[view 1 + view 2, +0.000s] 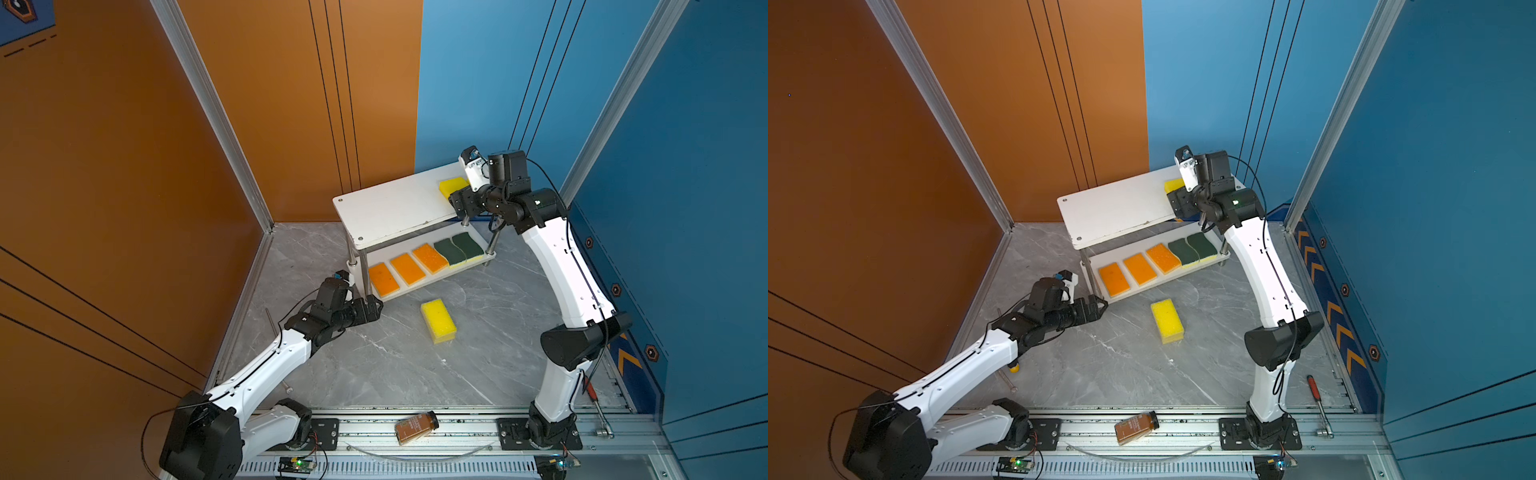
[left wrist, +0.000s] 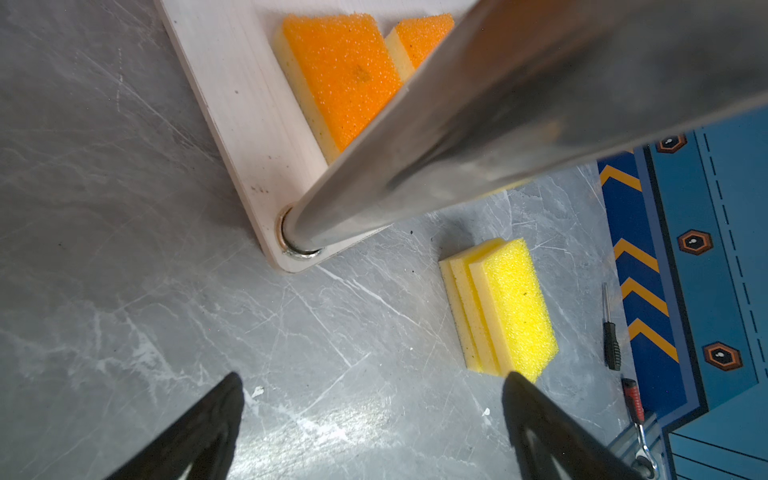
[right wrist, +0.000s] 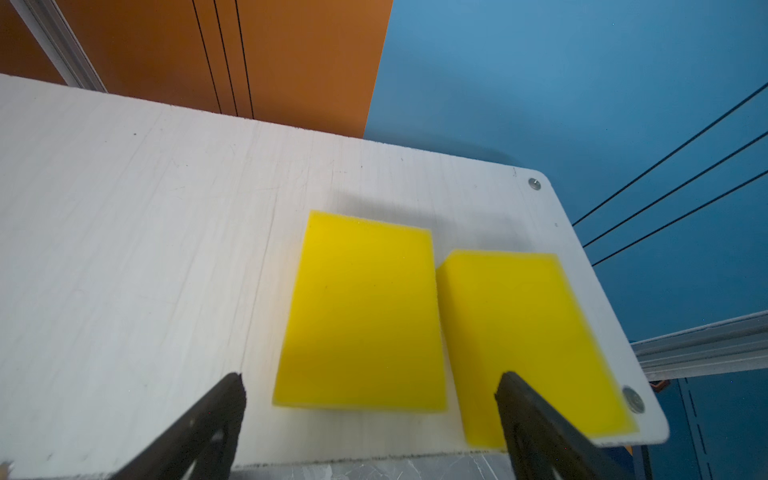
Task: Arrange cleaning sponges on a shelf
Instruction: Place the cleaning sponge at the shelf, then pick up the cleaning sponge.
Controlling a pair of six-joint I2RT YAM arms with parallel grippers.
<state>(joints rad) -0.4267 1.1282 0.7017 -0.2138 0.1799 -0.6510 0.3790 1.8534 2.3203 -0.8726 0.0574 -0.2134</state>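
Right end effector (image 3: 370,376) | jaws spread | above yellow sponges (image 3: 361,307), shelf (image 3: 145,208) top

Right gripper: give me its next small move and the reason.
Probably draw the right gripper back off the shelf: it stands open, two yellow sponges lie flat side by side on its top board, and a yellow stack waits on the table.

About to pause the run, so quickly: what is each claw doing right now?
Left claw: open, holding nothing.
Right claw: open, holding nothing.
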